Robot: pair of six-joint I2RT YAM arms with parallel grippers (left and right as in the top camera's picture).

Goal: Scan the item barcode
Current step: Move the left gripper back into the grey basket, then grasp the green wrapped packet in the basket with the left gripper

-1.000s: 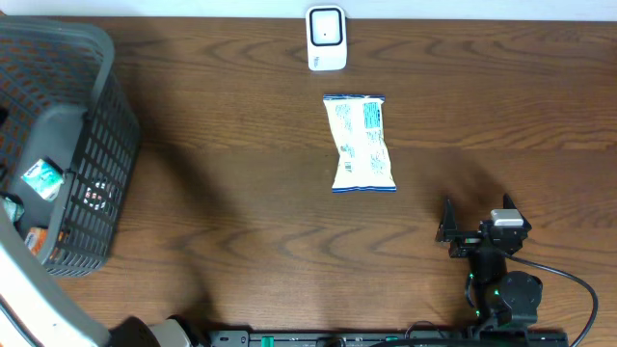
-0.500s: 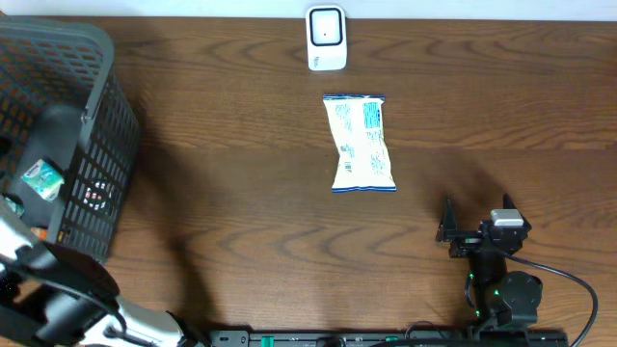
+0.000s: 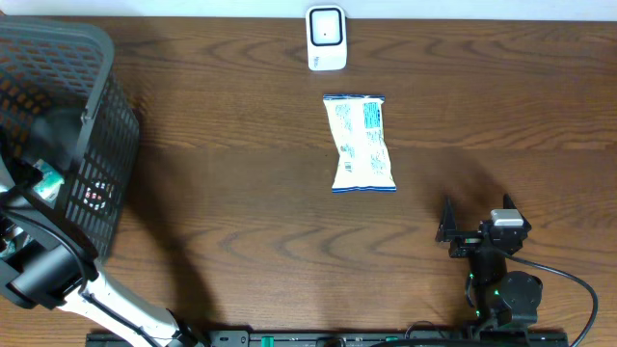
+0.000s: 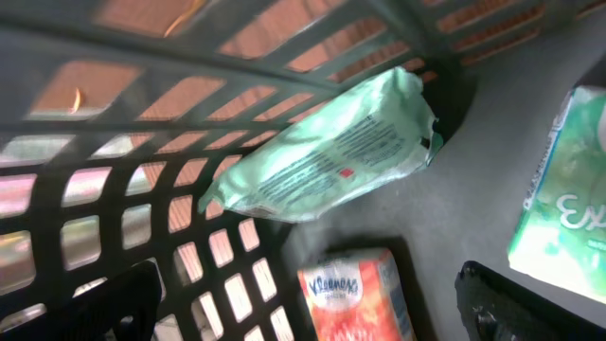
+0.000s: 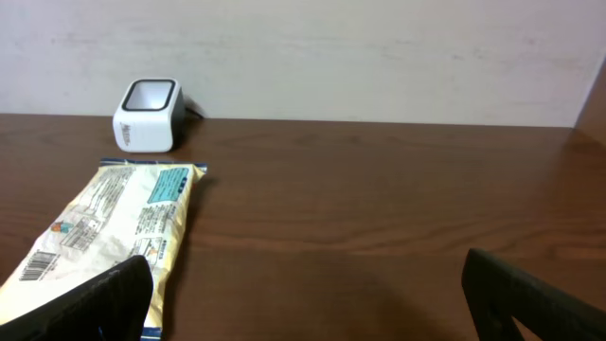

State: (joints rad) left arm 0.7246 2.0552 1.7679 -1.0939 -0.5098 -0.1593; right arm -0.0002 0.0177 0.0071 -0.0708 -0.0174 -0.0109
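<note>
The left gripper [image 4: 312,308] has dropped into the basket [image 3: 96,58] at the left edge of the table [image 3: 222,193], jaws wide and empty, over a green packet [image 4: 331,152], probably the next item; mid-table a snack bag [image 3: 362,143] lies near the scanner [image 3: 326,39] at the far edge; the right gripper [image 5: 308,303] rests wide, front-right

The right arm [image 3: 503,289] is black, with a pale grey block at its wrist and a thin black cable [image 3: 569,273]. The right pincer [image 5: 308,296] has matte black fingers. The left arm [image 3: 120,313] is a white tube with black joints.
</note>
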